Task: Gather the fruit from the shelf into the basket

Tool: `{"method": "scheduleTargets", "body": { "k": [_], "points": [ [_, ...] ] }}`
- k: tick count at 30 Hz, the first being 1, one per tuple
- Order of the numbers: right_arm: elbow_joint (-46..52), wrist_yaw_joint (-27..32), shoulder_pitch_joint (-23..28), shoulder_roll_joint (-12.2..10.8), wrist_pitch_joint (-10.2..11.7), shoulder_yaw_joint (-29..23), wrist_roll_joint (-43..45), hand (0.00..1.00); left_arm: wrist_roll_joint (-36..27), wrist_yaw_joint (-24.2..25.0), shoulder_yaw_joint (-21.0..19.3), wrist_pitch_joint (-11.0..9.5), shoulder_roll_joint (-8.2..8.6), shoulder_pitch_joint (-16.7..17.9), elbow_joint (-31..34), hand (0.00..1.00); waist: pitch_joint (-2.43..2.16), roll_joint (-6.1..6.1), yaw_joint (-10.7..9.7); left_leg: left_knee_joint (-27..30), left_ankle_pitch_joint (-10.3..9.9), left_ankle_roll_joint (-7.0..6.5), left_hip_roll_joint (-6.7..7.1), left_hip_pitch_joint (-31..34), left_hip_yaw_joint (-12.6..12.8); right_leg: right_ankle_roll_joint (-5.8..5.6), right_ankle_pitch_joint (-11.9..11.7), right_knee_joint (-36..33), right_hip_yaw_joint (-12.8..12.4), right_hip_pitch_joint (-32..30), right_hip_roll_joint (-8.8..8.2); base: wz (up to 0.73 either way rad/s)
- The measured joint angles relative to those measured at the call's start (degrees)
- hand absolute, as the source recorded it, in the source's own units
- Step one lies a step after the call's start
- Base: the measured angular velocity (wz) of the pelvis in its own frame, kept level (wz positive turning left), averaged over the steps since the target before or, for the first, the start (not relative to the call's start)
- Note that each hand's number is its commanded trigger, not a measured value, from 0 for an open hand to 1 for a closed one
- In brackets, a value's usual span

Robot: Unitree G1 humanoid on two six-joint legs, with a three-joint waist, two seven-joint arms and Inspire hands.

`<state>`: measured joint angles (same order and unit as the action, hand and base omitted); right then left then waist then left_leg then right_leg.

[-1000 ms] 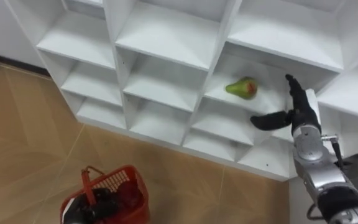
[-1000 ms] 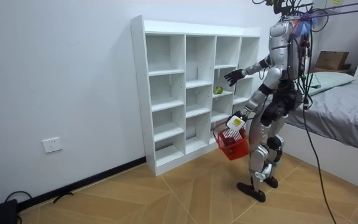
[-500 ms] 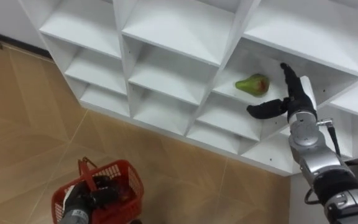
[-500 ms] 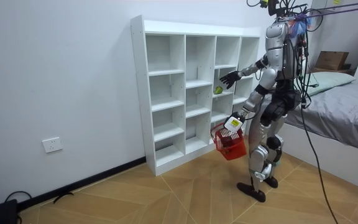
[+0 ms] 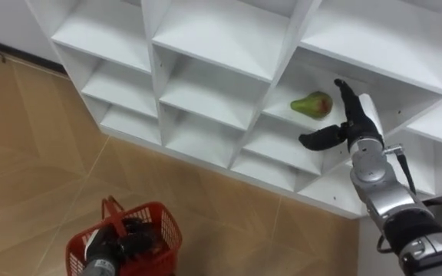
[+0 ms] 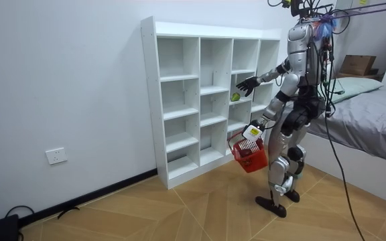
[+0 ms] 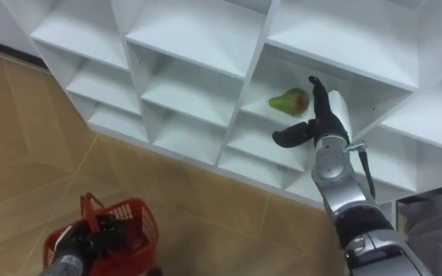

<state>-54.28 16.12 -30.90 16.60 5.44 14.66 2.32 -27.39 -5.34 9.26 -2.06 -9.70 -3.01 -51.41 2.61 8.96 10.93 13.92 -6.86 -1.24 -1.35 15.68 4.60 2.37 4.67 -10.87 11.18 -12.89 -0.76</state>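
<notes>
White wall point(image 6: 66, 80) w/ socket point(image 6: 56, 156), white closet point(image 6: 149, 100) against it, wood floor point(image 6: 179, 214), grey bed point(image 6: 374, 130) at room view's right.

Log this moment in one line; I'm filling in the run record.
phase: pre-grasp | right hand: open, close beside pear | pear: on closet shelf, not held | left hand: shut on red basket handle

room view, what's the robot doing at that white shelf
The robot stands at the white shelf unit, collecting fruit. Its right hand is open, held out close beside a green pear that lies in the unit, not gripping it yet. Its left hand holds a red basket by the handle, low at its side.
</notes>
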Motion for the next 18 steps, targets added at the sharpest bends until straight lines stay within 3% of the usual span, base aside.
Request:
{"method": "scheduleTargets", "body": {
  "k": [18],
  "points": [
    [-1.4, 1.3, -2.0, 0.1, 0.0, -0.7, 0.5, 0.0, -0.1, 1.1, 0.0, -0.5, 0.45, -0.7, -1.7, 1.0, 0.1, -0.17, 0.5, 1.9, 0.0, -0.15, 0.05, 2.8, -0.6, 0.01, 0.0, -1.7, 0.0, -2.3, -0.45, 0.02]
  ]
}}
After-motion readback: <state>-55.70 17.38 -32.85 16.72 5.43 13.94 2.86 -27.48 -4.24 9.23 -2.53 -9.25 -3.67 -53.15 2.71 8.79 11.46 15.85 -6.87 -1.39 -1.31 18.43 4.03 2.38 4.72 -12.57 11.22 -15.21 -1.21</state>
